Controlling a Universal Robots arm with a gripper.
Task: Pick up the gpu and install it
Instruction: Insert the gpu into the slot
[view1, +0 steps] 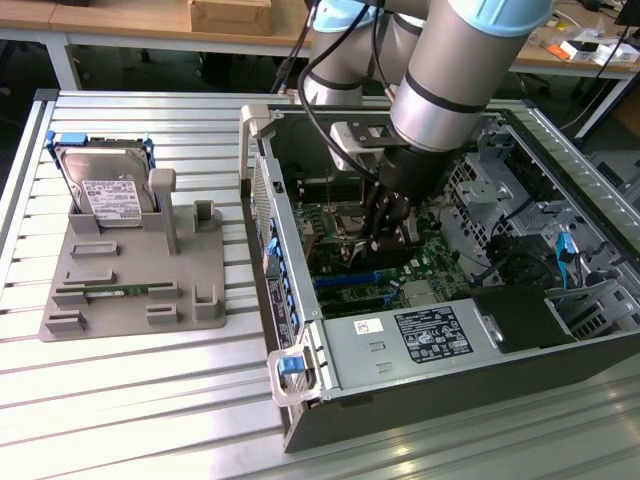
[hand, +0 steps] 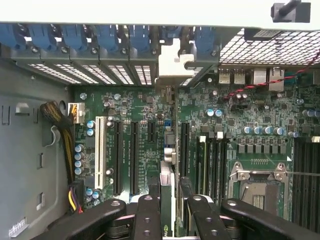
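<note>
A ribbed aluminium table (view1: 130, 400) fills most of the exterior view, with wooden benches (view1: 130, 20) along the top edge of the frame and a cardboard box (view1: 232, 14) on one of them. One open computer case (view1: 450, 380) lies on its side across the centre and right of that frame, its green motherboard (view1: 345, 240) facing up. One grey arm (view1: 460, 80) with pale blue joint caps comes down from the upper middle into the case.

At the left of the frame sits one grey parts holder (view1: 130, 270). In its upper left corner one silver hard drive (view1: 108, 190) with a white label stands in a slot, and one narrow green memory stick (view1: 120, 291) lies in a groove near its lower edge.

The gripper (view1: 388, 228) is inside the case, just above the motherboard at frame centre. In the wrist view the black fingers (hand: 150, 210) at the bottom of the frame are partly closed around the gpu (hand: 167, 200), held edge-on as a thin upright card between them. It stands over the slot area, between the long black expansion slots (hand: 134, 157) and the memory slots (hand: 210, 160); whether its edge already touches a slot I cannot tell. One white slot (hand: 99, 152) lies left of centre, and one silver processor socket (hand: 257, 182) at lower right.
</note>
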